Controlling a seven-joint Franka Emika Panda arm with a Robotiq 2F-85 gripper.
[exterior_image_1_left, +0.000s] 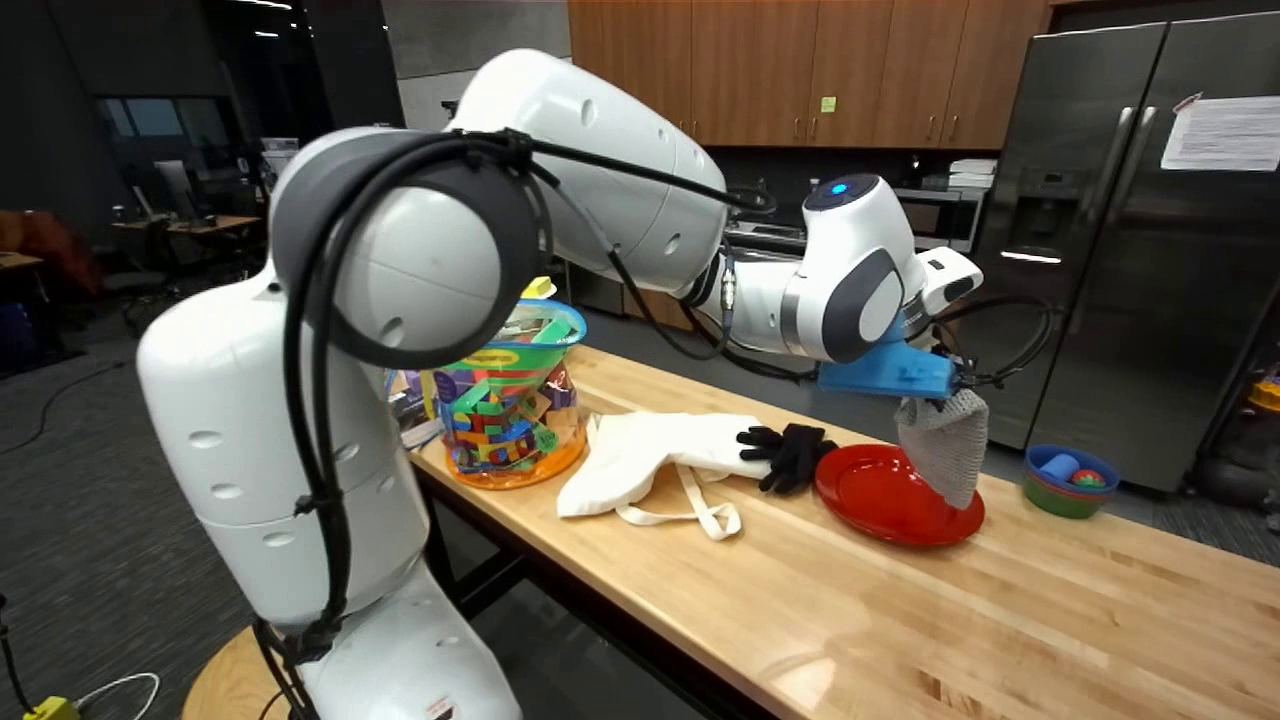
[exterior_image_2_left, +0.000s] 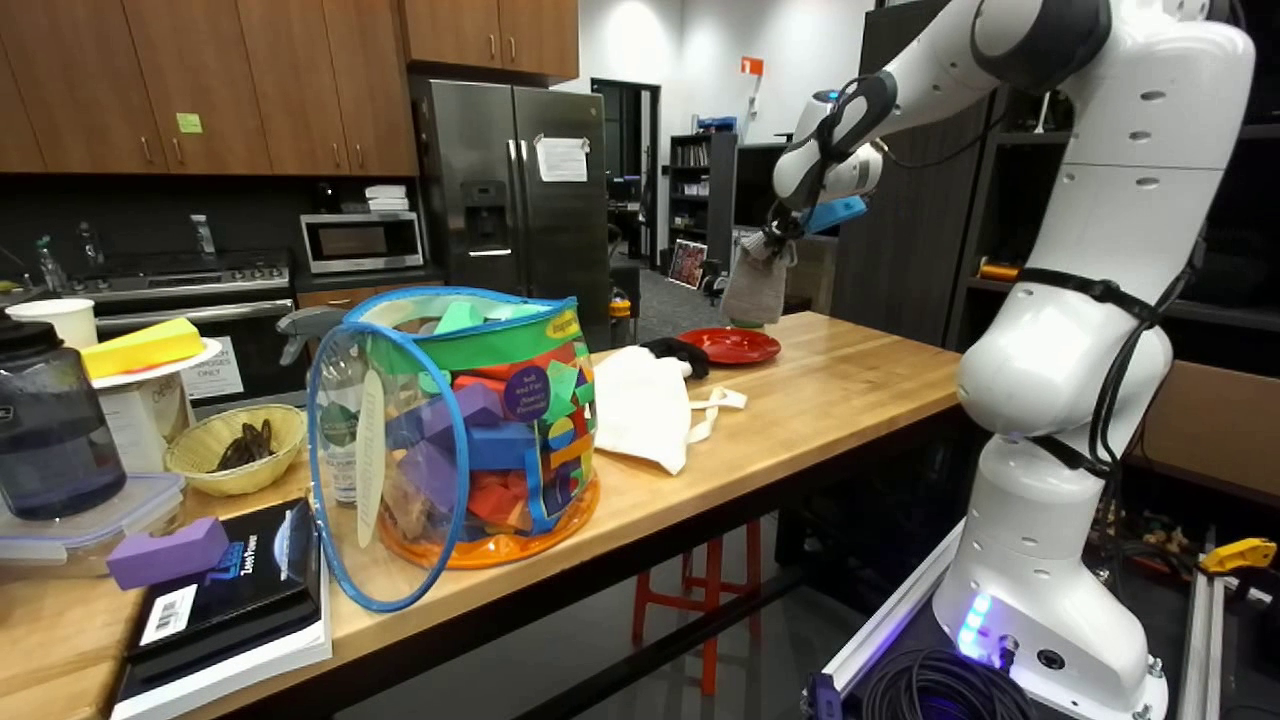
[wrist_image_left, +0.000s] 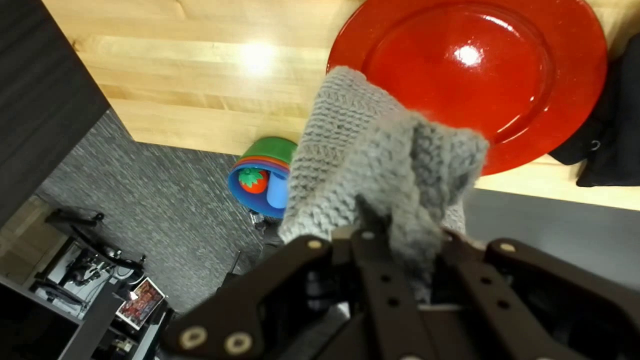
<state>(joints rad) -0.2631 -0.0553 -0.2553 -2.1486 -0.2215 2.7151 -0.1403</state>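
My gripper (wrist_image_left: 400, 232) is shut on a grey knitted item (wrist_image_left: 335, 135). It also shows hanging from the gripper (exterior_image_1_left: 952, 385) in both exterior views (exterior_image_1_left: 942, 445) (exterior_image_2_left: 757, 288). Part of the knit is bunched between the fingers, and the rest drapes down. It hangs in the air by the edge of a shiny red plate (exterior_image_1_left: 862, 492), which also shows in the wrist view (wrist_image_left: 465, 95). A stack of colored bowls (exterior_image_1_left: 1062, 503) stands beside the plate, with a red strawberry (wrist_image_left: 253, 181) and a blue piece (wrist_image_left: 276, 191) inside. Black gloves (exterior_image_1_left: 792, 458) lie at the plate's other side.
A white cloth bag (exterior_image_1_left: 655, 450) with straps lies on the wooden table (exterior_image_1_left: 760, 590). A clear bin of foam blocks (exterior_image_2_left: 510, 440) stands near the table end. Books (exterior_image_2_left: 240, 590), a yellow basket (exterior_image_2_left: 195, 455) and a dark bottle (exterior_image_2_left: 55, 430) stand beyond it.
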